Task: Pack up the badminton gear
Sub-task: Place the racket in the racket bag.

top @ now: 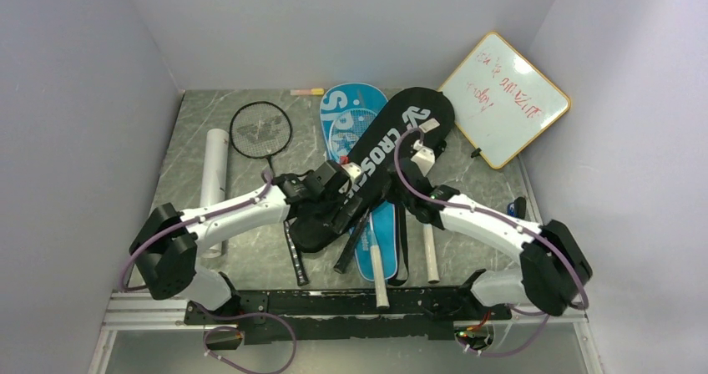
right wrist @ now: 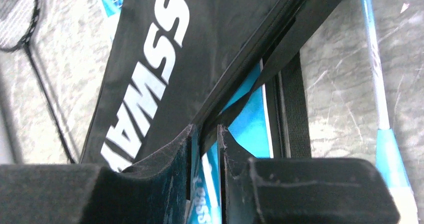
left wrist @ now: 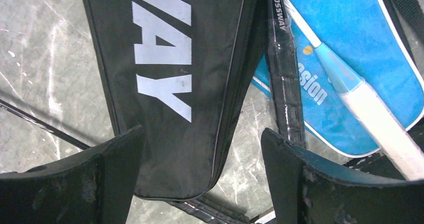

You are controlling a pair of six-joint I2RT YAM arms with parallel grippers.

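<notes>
Black CROSSWAY cover [top: 392,149] lay diagonally across blue SPORT cover [top: 346,107], mid table [top: 188,140]. Left gripper [left wrist: 200,134] spread wide, fingers straddling cover's narrow end. Right gripper [right wrist: 204,131] part open at cover's zipper edge.

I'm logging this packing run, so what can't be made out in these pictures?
Whiteboard writing: top view, too small to read.
Contents of the CROSSWAY cover: every view, its fabric hides them.
Inside of the white tube: top view, opaque wall.
Black racket head: left wrist view, beyond the left edge.
</notes>
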